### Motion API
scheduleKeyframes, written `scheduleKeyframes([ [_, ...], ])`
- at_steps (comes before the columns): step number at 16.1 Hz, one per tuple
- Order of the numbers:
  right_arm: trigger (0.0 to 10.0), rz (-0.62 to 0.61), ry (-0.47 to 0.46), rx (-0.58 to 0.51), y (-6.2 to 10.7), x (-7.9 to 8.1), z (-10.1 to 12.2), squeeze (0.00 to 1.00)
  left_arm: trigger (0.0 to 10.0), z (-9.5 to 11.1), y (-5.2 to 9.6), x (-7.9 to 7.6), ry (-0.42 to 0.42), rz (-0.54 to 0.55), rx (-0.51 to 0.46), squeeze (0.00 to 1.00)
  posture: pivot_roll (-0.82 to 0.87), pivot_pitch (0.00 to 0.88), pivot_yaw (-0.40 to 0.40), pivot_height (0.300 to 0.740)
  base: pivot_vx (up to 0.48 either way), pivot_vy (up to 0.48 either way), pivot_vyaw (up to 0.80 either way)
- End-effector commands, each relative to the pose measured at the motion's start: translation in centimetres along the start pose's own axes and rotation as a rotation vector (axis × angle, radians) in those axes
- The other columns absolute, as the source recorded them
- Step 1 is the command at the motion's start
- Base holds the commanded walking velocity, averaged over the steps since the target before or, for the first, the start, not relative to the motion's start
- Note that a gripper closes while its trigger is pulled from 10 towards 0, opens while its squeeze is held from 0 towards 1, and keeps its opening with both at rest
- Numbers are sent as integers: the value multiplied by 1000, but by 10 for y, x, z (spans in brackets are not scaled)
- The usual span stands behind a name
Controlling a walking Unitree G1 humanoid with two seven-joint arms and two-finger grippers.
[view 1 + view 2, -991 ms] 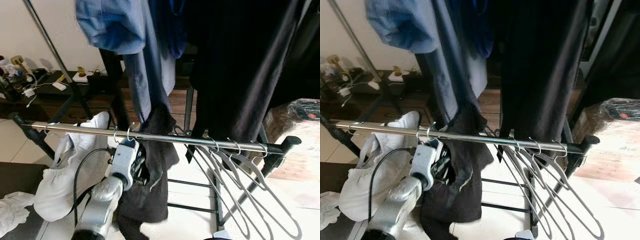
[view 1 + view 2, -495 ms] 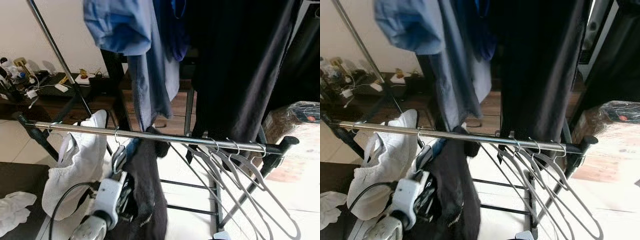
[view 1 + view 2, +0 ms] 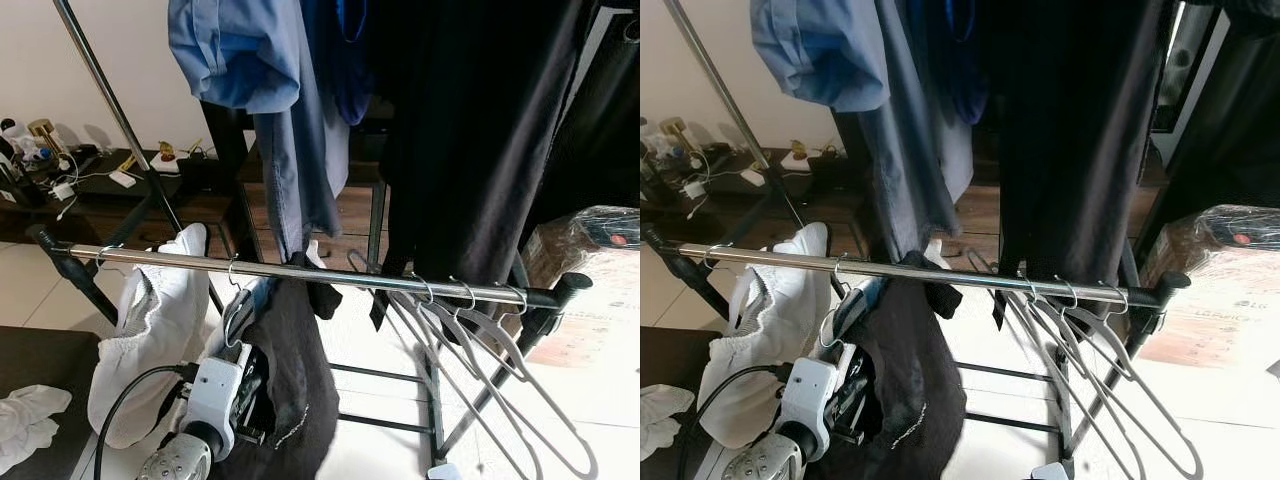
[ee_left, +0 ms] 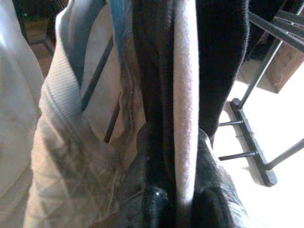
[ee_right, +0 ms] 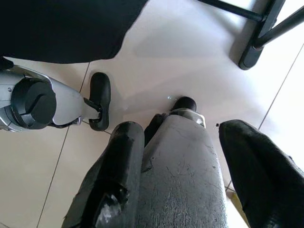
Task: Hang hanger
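Now the left gripper (image 4: 183,199) sits farther from the rail (image 3: 300,271) than a second ago. Its fingers (image 4: 218,199) are closed on the pale hanger (image 4: 185,95), which carries a black garment (image 3: 290,380); its hook (image 3: 232,272) is off the rail, between the white garment (image 3: 150,330) and the empty hangers (image 3: 480,370). Bare rail lies between them. The right gripper (image 5: 178,175) hangs with fingers apart above the floor (image 5: 180,66).
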State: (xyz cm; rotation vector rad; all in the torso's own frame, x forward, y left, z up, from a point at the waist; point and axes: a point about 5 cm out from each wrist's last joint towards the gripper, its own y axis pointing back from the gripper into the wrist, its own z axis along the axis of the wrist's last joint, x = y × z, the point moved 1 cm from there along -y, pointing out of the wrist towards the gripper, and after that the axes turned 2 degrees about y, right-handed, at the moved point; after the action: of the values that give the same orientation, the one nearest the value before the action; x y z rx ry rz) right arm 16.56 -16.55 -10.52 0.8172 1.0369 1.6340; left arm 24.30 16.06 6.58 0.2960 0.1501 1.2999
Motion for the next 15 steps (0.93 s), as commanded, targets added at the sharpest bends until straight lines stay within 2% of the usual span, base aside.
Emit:
scheduleKeyframes([
  [1, 10000, 18, 0, 69, 0, 5, -19, 0, 10000, 8, 4, 2, 5, 7, -31, 0, -31, 68, 35, 740, 0, 0, 0],
  [12, 10000, 21, 0, 71, 0, 6, -20, 0, 10000, 5, 3, 3, 6, 10, -22, 0, -36, 48, 39, 740, 0, 0, 0],
  [15, 10000, 22, -1, 71, 0, 7, -20, 0, 10000, 5, 3, 3, 4, 7, -22, 0, -35, 47, 39, 740, -247, 0, 0],
])
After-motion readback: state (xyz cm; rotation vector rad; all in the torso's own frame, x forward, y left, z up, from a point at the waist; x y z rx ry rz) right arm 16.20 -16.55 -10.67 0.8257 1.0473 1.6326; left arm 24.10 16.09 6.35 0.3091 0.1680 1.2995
